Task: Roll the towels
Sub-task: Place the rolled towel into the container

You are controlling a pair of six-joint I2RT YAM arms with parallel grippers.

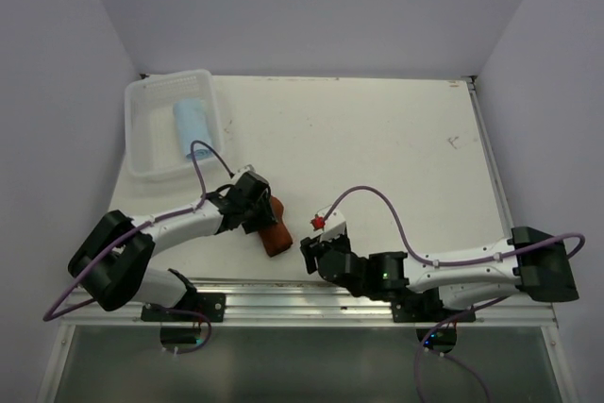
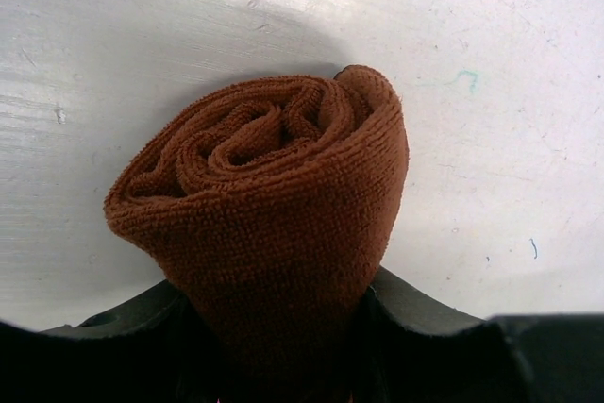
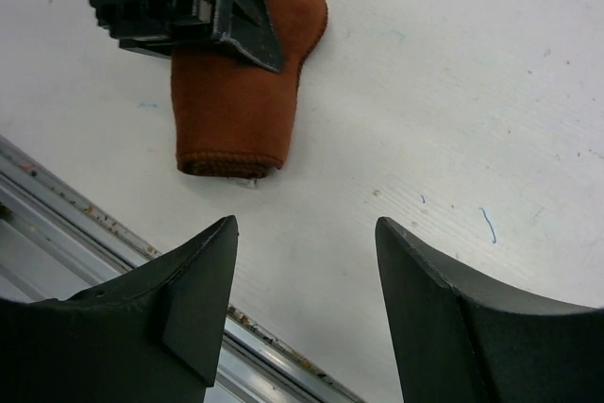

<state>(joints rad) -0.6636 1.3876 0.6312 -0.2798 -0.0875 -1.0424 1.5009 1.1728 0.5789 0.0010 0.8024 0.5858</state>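
Observation:
A rolled brown towel (image 1: 276,232) lies on the white table near the front edge. My left gripper (image 1: 267,217) is shut on it, with the roll's spiral end (image 2: 269,195) filling the left wrist view. It also shows in the right wrist view (image 3: 241,92), with the left gripper's fingers (image 3: 247,16) clamped on it. My right gripper (image 1: 311,254) is open and empty (image 3: 304,233), just right of the roll and apart from it. A rolled light blue towel (image 1: 192,124) lies in the clear plastic bin (image 1: 151,165) at the back left.
The table's metal front rail (image 1: 311,288) runs just below both grippers and shows in the right wrist view (image 3: 113,233). White walls enclose the table at the back and sides. Purple cables loop above each arm.

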